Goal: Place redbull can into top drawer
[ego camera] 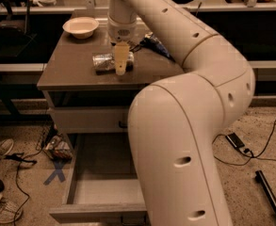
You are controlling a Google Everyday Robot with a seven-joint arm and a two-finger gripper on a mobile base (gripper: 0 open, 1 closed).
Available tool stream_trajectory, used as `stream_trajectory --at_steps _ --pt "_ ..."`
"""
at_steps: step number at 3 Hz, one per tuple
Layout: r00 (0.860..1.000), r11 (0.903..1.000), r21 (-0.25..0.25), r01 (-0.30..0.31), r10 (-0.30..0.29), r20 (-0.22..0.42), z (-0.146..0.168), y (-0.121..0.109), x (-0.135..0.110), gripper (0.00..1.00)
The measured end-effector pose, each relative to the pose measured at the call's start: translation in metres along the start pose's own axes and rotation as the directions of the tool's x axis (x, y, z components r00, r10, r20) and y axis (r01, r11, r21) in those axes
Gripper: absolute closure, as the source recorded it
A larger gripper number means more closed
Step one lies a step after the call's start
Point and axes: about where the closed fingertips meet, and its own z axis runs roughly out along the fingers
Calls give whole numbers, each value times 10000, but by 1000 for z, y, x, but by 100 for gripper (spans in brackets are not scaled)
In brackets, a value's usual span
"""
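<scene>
Up on the brown surface (pixel 76 67) the can (pixel 101 62) lies on its side, not yet lifted, with the gripper (pixel 121 68) right over it, though whether it has hold I cannot tell, while the drawer (pixel 100 192) below stands open, so carrying and placing remain.

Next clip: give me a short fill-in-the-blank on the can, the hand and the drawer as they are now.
1. The redbull can lies on its ____ on the table.
2. The hand is down at the ____, well away from the white bowl.
3. The drawer below stands ____, not shut.

Missing words: side; can; open.
</scene>
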Motion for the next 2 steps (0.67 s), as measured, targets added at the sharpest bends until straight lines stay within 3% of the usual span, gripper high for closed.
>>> stream_trajectory --at_steps 2 --pt "9998 9996 -268 -79 84 177 12 -3 -5 64"
